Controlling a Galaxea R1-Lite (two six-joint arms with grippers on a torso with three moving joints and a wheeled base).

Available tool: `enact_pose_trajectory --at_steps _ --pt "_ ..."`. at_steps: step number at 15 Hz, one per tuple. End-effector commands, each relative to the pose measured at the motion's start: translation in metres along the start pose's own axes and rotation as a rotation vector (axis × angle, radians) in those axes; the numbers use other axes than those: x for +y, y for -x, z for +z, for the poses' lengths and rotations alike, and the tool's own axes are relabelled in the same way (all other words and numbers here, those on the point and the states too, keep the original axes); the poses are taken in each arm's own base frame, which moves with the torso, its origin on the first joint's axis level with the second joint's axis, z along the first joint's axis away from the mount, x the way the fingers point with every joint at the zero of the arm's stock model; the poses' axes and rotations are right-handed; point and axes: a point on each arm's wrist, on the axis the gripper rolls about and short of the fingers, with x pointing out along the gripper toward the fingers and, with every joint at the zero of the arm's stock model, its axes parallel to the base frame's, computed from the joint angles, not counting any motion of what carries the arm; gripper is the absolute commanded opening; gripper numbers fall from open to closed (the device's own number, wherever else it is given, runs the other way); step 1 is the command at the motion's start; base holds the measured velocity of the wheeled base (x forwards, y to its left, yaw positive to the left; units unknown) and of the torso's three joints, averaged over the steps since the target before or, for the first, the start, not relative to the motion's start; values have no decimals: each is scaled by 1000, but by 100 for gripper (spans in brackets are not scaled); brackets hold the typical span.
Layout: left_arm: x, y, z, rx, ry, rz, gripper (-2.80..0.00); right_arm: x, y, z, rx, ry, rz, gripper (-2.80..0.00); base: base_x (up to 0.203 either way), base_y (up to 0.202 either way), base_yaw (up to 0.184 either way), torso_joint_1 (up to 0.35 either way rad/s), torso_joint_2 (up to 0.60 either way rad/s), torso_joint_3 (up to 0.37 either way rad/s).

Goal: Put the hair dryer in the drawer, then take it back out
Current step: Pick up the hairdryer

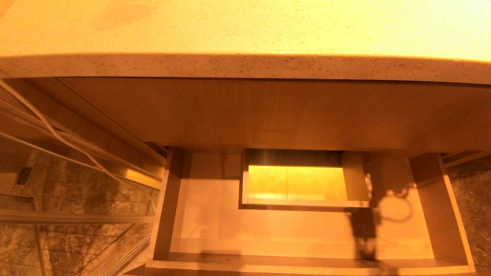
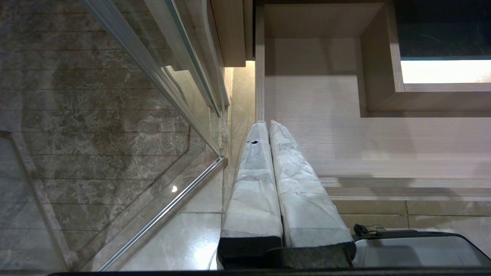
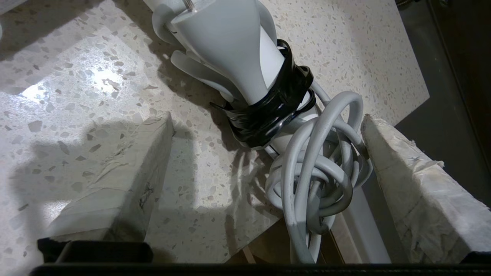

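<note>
Open drawer [image 1: 303, 237], boxed cutout [image 1: 297, 184] inside, speckled countertop [image 1: 245, 30] overhanging

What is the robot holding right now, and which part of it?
Nothing. The right gripper is open around the hair dryer lying on the countertop, near its coiled cord. The left gripper is shut and empty.

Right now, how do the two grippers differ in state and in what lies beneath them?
The left gripper is shut, its fingers pressed together, while the right gripper stands wide open. The left gripper hangs by the left edge of the open drawer, with floor tiles under it; the right gripper hovers over the speckled countertop. Nothing lies between the left gripper's fingers; the hair dryer and its coiled cord sit between the right gripper's, ungripped. Both have white-wrapped fingers.
</note>
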Motion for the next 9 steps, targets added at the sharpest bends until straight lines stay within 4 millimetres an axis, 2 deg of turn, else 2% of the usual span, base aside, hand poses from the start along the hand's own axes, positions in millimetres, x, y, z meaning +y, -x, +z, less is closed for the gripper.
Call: enact_pose_trajectory --at_steps 1,6,9 --pt "0 0 0 1 0 0 -280 4 -8 -4 39 18 -1 0 0 0 0 0 0 0" --pt "0 0 0 1 0 0 -280 4 -5 -16 154 23 4 0 0 0 0 0 0 0" --pt "0 0 0 1 0 0 -280 4 -5 -16 162 8 4 0 0 0 0 0 0 0"
